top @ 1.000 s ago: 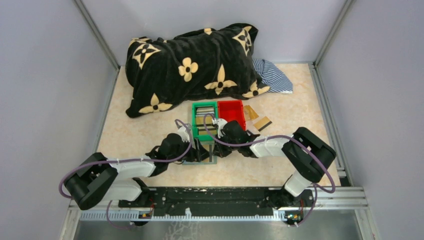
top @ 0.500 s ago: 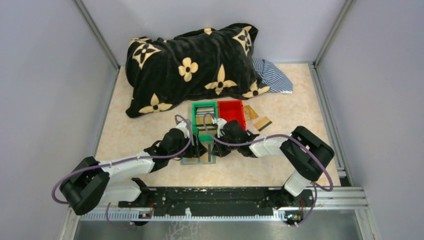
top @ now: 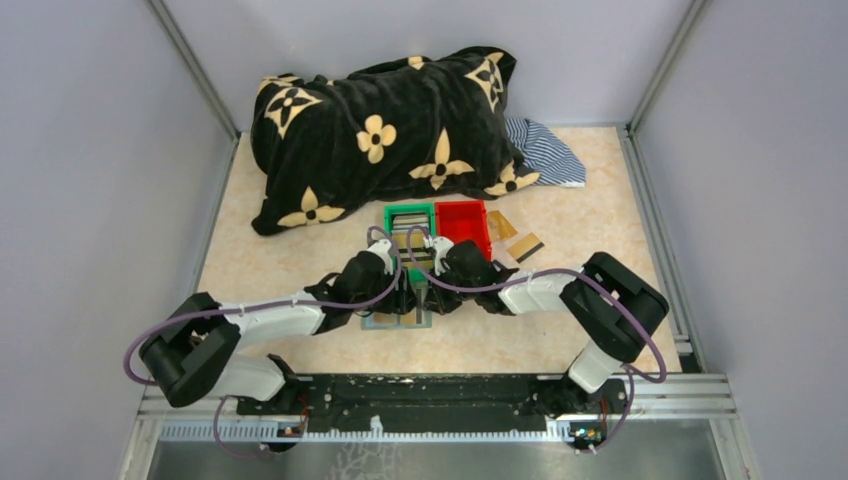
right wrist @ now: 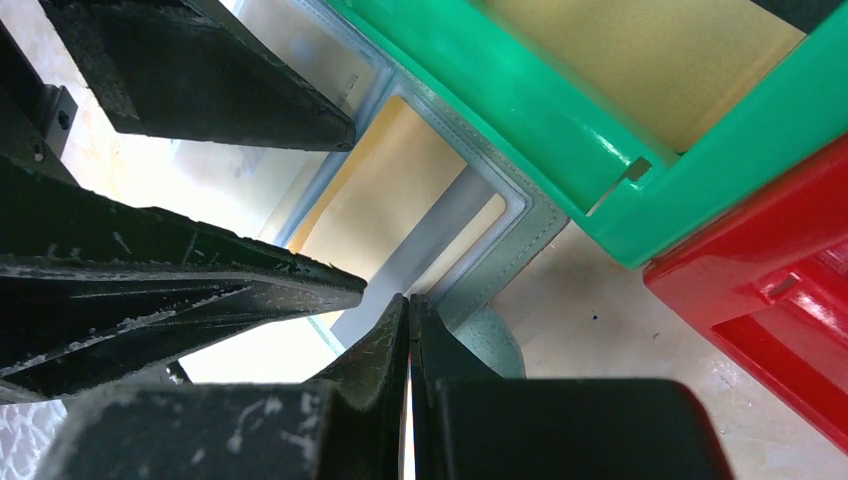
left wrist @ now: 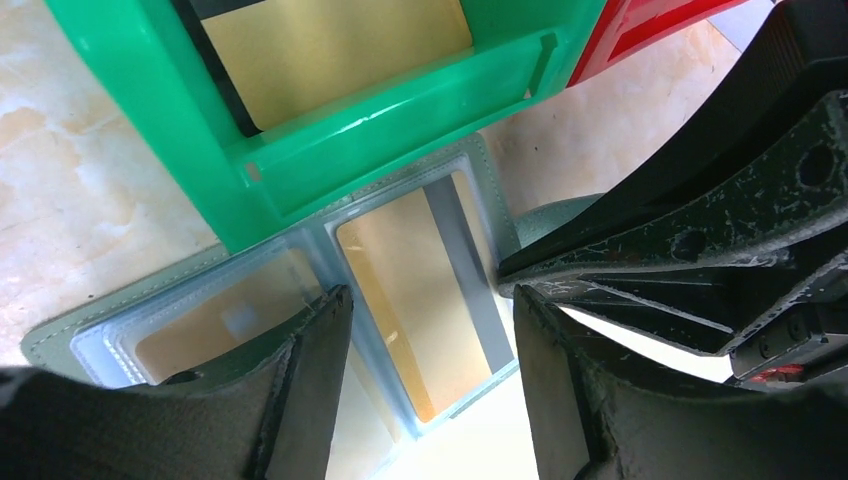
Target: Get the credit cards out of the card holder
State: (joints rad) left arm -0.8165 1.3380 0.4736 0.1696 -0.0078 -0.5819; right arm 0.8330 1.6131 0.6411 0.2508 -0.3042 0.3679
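The card holder (top: 398, 318) lies open and flat on the table, against the front of the green bin. In the left wrist view its clear pockets (left wrist: 300, 245) show one gold credit card (left wrist: 400, 250) with a grey stripe, and a second card (left wrist: 215, 320) in the pocket beside it. My left gripper (left wrist: 430, 300) hangs open right over the striped card, one finger on each side. My right gripper (right wrist: 408, 300) is shut on the holder's stitched edge (right wrist: 520, 250) by the card (right wrist: 390, 190).
The green bin (top: 388, 232) holds gold cards (left wrist: 330, 40). The red bin (top: 462, 230) stands to its right, with loose cards (top: 520, 243) on the table beyond it. A black flowered blanket (top: 380, 130) and a striped cloth (top: 548, 150) fill the back. Both arms crowd the holder.
My left arm has shifted and turned its gripper slightly over the card holder next to the right gripper, and its jaws have narrowed a little. The right arm has not moved.
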